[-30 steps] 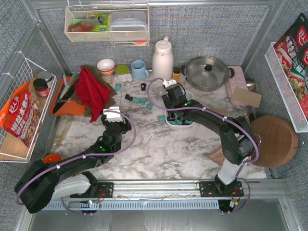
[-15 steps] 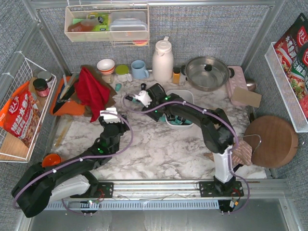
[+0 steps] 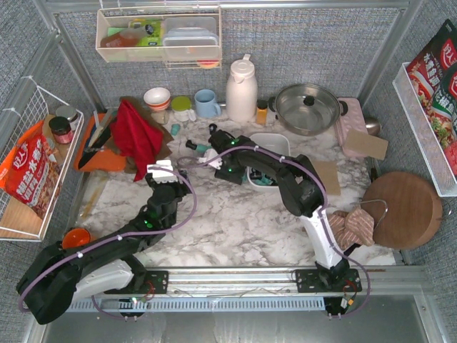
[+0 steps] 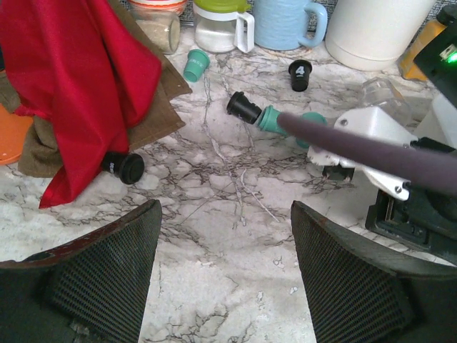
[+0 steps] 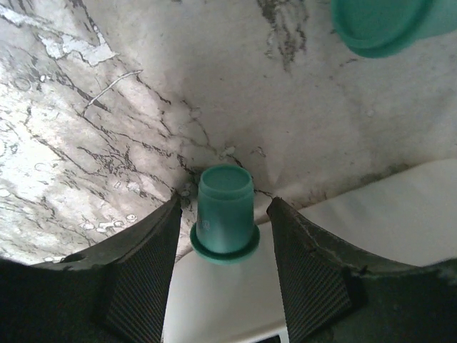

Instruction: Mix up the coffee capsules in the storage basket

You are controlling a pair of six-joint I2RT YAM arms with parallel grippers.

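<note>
Right wrist | capsule: teal, smooth, tapered, flanged rim | right gripper open around it over veined marble | left gripper released

1. The left arm and the right arm are built of black links. Each has a glossy white shell on the link nearest its base.
2. A purple cable runs along each arm, tied on with pale clips (small green lights glow at several joints).
3. A white block sits on each wrist.
4. The left pincer and the right pincer have broad black fingers with cross-hatched pads.
5. Black base plates sit on a silver rail.
</note>
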